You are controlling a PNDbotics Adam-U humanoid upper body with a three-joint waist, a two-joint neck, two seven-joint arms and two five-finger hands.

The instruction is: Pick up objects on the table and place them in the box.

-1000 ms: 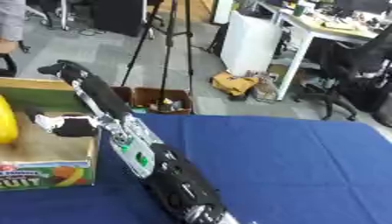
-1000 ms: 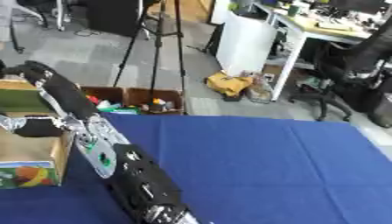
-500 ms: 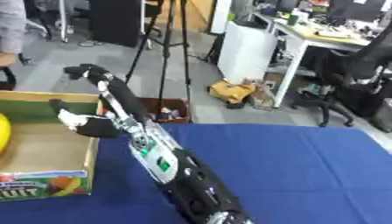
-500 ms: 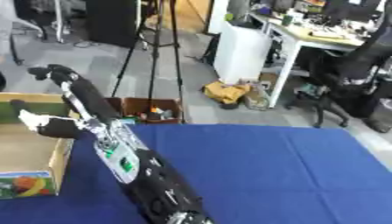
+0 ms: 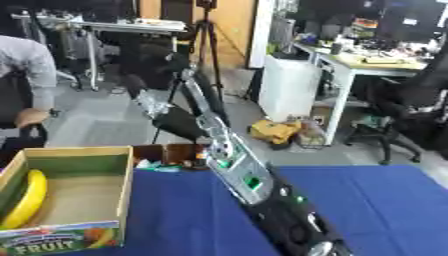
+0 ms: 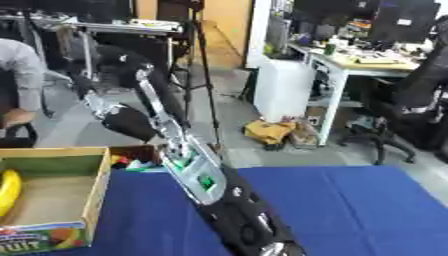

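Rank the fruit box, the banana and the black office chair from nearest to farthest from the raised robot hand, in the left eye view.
1. Fruit box: lower left, below the robot hand.
2. Banana: inside the box, along its left wall.
3. Black office chair: far right, beyond the table.

table (image 5: 385, 200): blue
box (image 5: 73, 152): tan, printed fruit front
banana (image 5: 26, 200): yellow
arm (image 5: 245, 175): black, silver, green lights

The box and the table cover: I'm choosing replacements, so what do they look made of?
The box looks like matte cardboard: plain green inner walls, printed fruit label outside. The table cover seems blue cloth or felt, dull and without glare, though that is uncertain.
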